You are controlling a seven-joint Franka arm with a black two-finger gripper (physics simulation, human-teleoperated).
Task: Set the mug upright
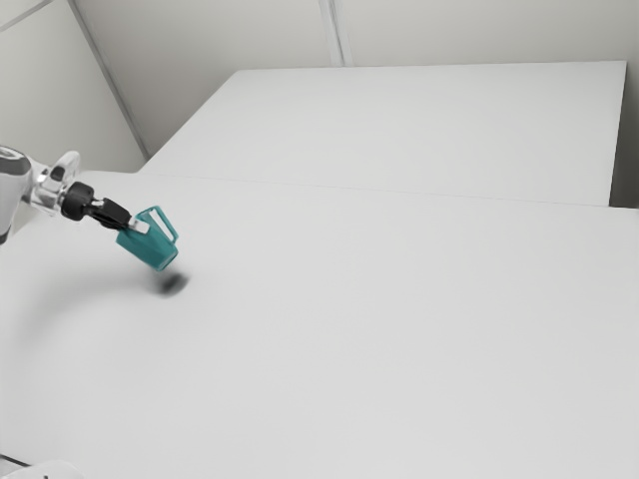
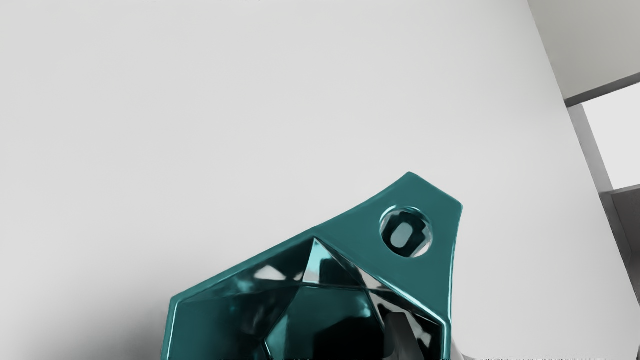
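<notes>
Exterior view shows the teal, many-sided mug with one handle [image 1: 147,243] in the air above the white, smooth table [image 1: 349,339], and its dark shadow [image 1: 173,283] lies apart below it. The black two-finger gripper [image 1: 140,227] is pinching the mug by its wall near the mouth. In the wrist view, one dark finger [image 2: 402,337] goes inside the mouth, close to the wall, so I judge that the other presses the same wall from outside.

Such a hold on the wall seems chosen because it leaves the base free, and the base can then meet the table. The mug is not upright now: it leans, with the mouth turned to the gripper and the base pointing down and away from it. Relative to the gripper, the mug is just beyond the fingertips, toward the exterior view's right and a little lower, with its handle on the upper side. For standing, I think the mug needs to be turned until the base is level, then lowered gently; a thin wall hold could let it swing.
</notes>
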